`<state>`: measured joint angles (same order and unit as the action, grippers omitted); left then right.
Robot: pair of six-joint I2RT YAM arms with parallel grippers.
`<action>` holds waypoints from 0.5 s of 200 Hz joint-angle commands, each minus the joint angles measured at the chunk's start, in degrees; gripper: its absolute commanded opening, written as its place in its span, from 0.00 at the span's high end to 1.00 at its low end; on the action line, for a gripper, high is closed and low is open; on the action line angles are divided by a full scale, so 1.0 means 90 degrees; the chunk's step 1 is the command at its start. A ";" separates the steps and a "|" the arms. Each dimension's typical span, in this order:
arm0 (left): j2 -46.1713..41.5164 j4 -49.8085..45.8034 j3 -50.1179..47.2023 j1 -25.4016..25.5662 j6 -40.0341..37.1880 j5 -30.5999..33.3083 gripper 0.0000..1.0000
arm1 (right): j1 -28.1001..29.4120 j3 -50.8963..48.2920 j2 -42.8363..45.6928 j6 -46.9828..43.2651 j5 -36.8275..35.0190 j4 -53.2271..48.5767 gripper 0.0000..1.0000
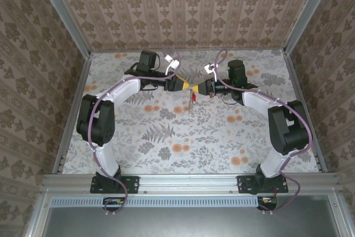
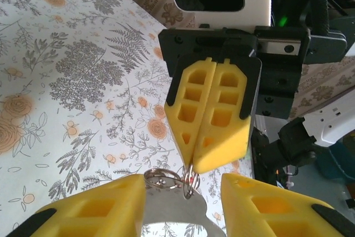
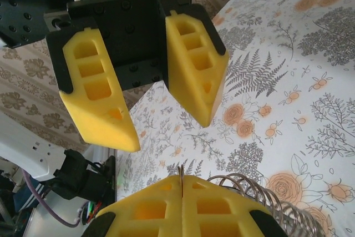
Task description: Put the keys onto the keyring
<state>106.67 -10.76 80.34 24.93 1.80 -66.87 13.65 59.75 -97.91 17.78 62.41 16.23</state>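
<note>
Above mid-table, both arms reach inward, left gripper (image 1: 185, 85) facing right gripper (image 1: 201, 87).

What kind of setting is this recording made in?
Likely a lab test cell dressed as a home: wallpapered panels in an aluminium frame, a floral tabletop, two arms bolted at its near edge.

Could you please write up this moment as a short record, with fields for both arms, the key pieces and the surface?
Left gripper: jaws apart, facing the right one
Right gripper: jaws shut, something thin pinched at the tips
Red key: just under the right gripper's tips, off the table
Small split ring: beside the red key
Silvery metal piece: between the left jaws; contact unclear
Table: floral cloth
</note>
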 commanded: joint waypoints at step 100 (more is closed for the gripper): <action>0.0285 0.0090 0.0291 0.0329 -0.0139 -0.0323 0.63 | -0.0043 -0.0144 -0.0018 0.0447 0.0258 0.0824 1.00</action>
<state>108.22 -10.72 80.51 27.07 1.48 -67.77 13.39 59.27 -97.91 20.84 62.67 20.80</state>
